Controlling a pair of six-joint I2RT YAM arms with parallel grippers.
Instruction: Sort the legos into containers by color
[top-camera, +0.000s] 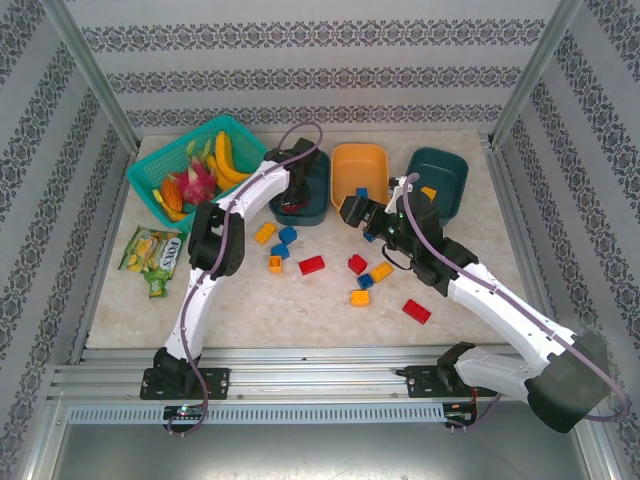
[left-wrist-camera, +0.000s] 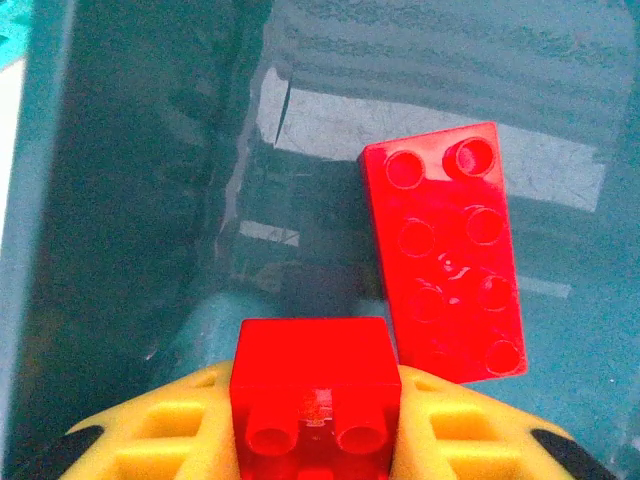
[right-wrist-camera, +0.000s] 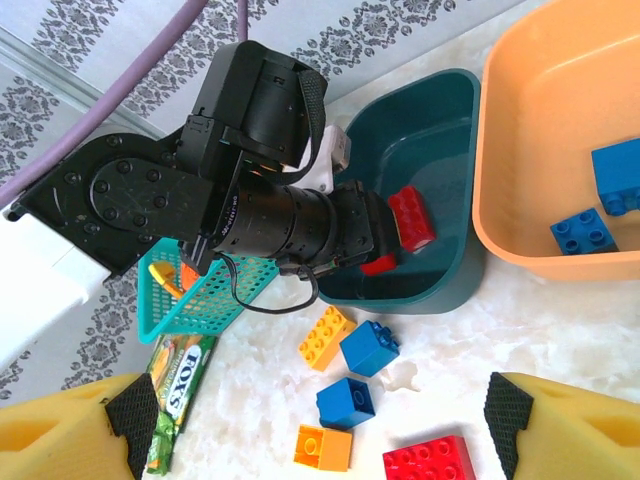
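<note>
1. Top view. Three tubs stand in a row at the far side of the table: a left dark teal tub (top-camera: 316, 195), an orange tub (top-camera: 358, 160) and a right dark teal tub (top-camera: 445, 170). The left gripper (top-camera: 293, 207) dips into the left dark teal tub. The right gripper (top-camera: 356, 212) hovers at the near edge of the orange tub. About ten loose bricks (top-camera: 311, 265) in red, blue and yellow-orange lie on the table in front of the tubs.

2. Left wrist view. The left gripper pinches a small red brick (left-wrist-camera: 310, 385) above the tub floor. A long red brick (left-wrist-camera: 445, 265) lies flat just beyond it. If dropped carelessly, the small red brick could strike the long one and tumble.

3. Right wrist view. The right gripper's fingers (right-wrist-camera: 130, 415) are spread wide and hold nothing. Below them a yellow brick (right-wrist-camera: 325, 337) touches a blue brick (right-wrist-camera: 368, 347), with others near. Two more blue pieces (right-wrist-camera: 583, 232) lie in the orange tub. The wide fingers could shove or catch a neighbour of the wrong colour. The arms are also close enough that they might bump.
</note>
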